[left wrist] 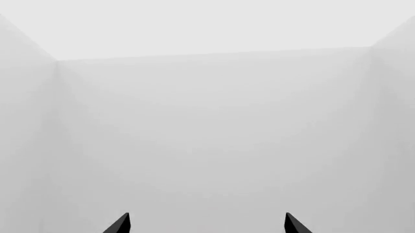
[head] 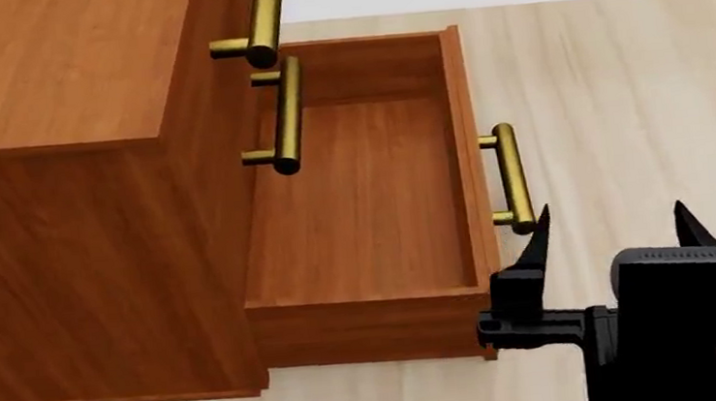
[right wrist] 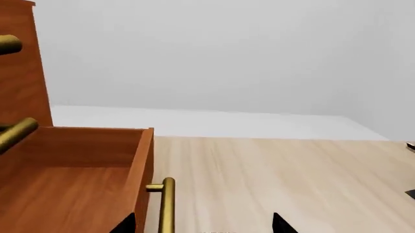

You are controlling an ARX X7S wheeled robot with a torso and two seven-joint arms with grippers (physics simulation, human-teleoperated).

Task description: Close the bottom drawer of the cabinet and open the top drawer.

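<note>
Cabinet (head: 72, 187) stands on the pale wood floor (head: 608, 91), and every position below is given relative to it. Its bottom drawer (head: 357, 191) is pulled fully out from the cabinet front, the open reddish-brown box showing a bare interior; the brass handle (head: 510, 179) on the drawer front faces away from the cabinet. The top drawer handle (head: 261, 19) and the middle drawer handle (head: 284, 117) sit close against the cabinet front, so both of those drawers are pushed in. The right gripper (head: 609, 227) is positioned beyond the outer end of the bottom drawer, just beside the near end of its brass handle and not touching it. Its two black fingertips (head: 538, 233) are spread wide apart with nothing between them. In the right wrist view the same handle (right wrist: 166, 206) lies between the fingertips. The left gripper (left wrist: 207, 223) faces a plain pale wall (left wrist: 207, 121), away from the cabinet, with its jaws also spread wide and holding nothing.
</note>
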